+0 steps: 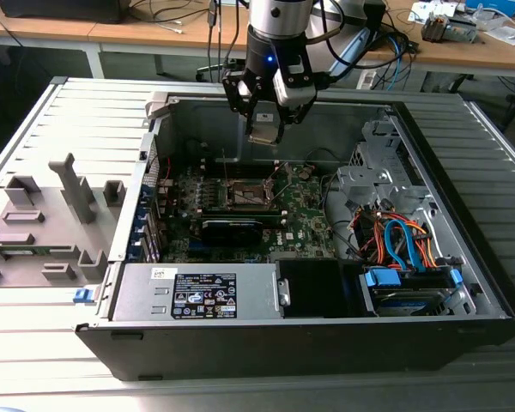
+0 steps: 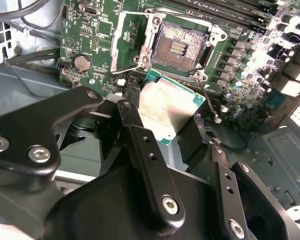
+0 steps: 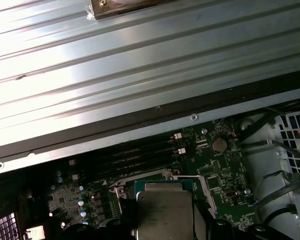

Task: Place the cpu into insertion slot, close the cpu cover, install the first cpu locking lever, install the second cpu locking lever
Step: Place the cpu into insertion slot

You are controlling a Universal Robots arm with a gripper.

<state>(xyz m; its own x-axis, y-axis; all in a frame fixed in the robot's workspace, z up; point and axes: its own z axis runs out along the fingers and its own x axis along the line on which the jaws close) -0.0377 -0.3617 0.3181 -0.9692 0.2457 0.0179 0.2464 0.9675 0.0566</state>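
Over the big open grey metal computer case (image 1: 326, 348) and its green circuit board (image 2: 85, 35), the arm's black jaws are gripping the small flat square silver-topped cpu (image 2: 165, 107) by two opposite edges, holding it in the air, apart from the uncovered brownish-gold square insertion slot (image 2: 177, 49).

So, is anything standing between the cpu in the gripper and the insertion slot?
Nothing visible does. The gripper holds the cpu above the board. The insertion slot lies bare in the second wrist view, and the cpu cover is swung open beside it.
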